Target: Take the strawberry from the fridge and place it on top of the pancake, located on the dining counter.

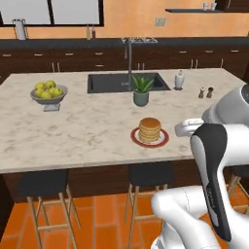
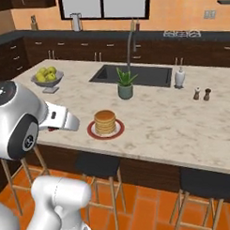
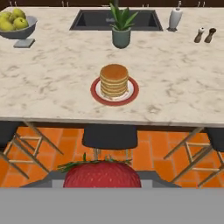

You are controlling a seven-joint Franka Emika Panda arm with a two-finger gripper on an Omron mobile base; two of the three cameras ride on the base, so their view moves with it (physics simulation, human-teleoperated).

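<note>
The small red strawberry with green leaves [image 3: 102,174] sits pinched in the gripper [image 3: 102,181], apparently off the near edge of the beige marbled tabletop [image 3: 52,96]. Straight ahead lies the golden-tan pancake stack [image 3: 114,80], round and upright on its red-rimmed plate [image 3: 131,96].

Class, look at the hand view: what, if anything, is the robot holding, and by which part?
The strawberry, with its leafy top facing away from the camera. The jaws are hidden, so which part they hold cannot be told.
</note>
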